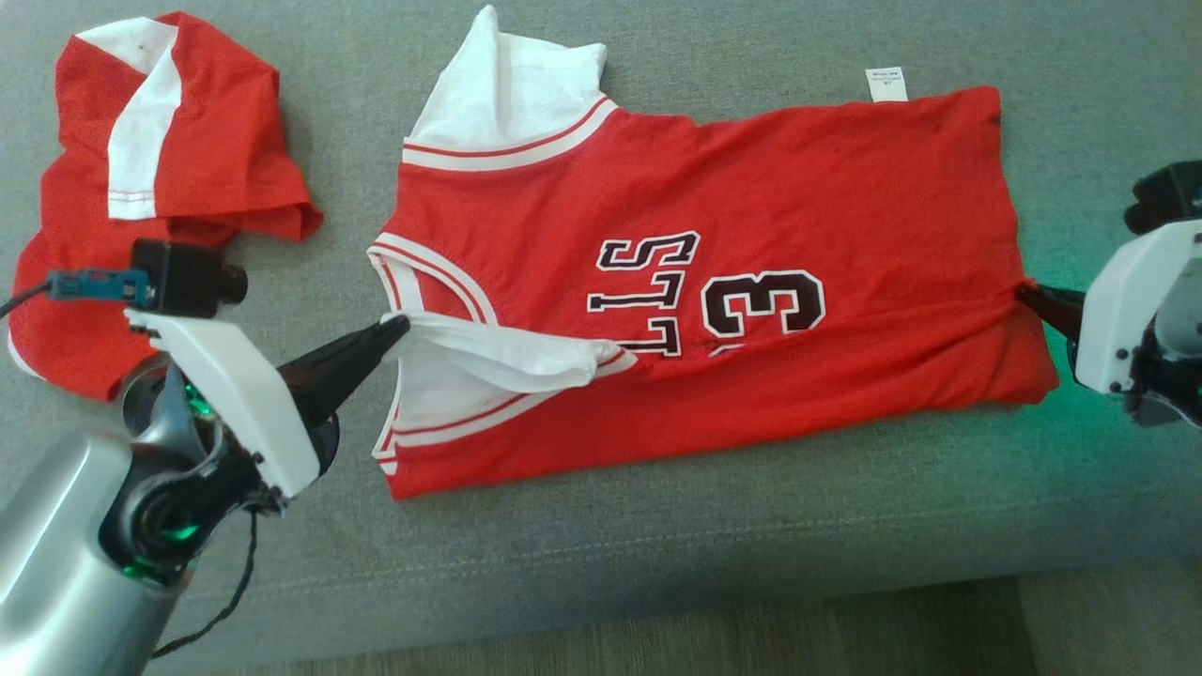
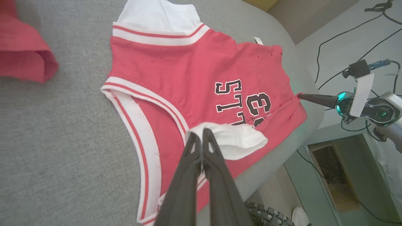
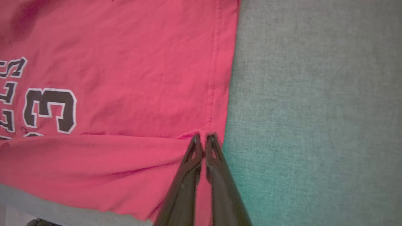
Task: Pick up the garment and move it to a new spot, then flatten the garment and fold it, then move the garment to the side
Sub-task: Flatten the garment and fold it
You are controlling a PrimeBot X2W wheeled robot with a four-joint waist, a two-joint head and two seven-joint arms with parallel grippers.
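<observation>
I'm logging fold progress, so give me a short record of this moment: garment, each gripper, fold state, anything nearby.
garment: red jersey, spread on the grey cushion
left: left gripper shut on the jersey's white sleeve
right: right gripper shut on the hem
fold state: near long edge turned over onto the front, covering part of the lettering
nearby: second red garment, crumpled, apart from the jersey
</observation>
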